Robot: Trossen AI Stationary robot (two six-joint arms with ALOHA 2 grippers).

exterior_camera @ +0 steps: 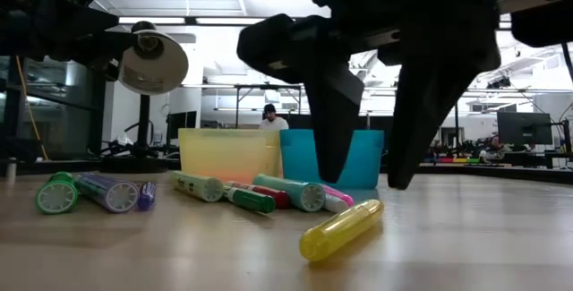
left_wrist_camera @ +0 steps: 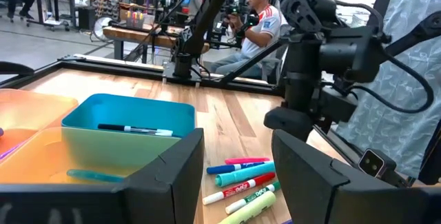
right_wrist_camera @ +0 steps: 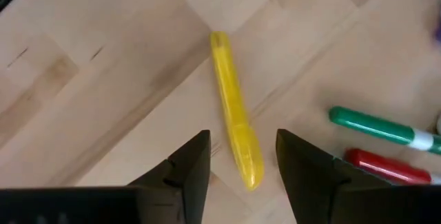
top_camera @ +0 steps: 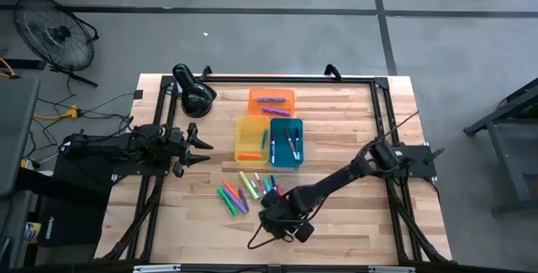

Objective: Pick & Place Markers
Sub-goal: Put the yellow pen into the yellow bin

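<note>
Left gripper [top_camera: 204, 149] is parked at the table's left side, jaws spread, nothing held. Three trays sit mid-table: orange tray [top_camera: 271, 101] far, yellow tray [top_camera: 251, 138] and blue tray [top_camera: 287, 142] side by side nearer, each already holding a few markers. Loose markers [top_camera: 244, 191] are scattered just near of the trays. Right gripper [right_wrist_camera: 241, 160] is poised over a yellow marker [right_wrist_camera: 236, 120] lying flat on the wood, fingers parted on either side of it, no contact seen, nothing grasped. Risk: the marker is round and lies slightly skewed to the fingers, so an off-centre close could roll or squirt it out. Green marker [right_wrist_camera: 375, 128] and red marker [right_wrist_camera: 386, 166] lie near on the right; a drifting descent could knock them.
</note>
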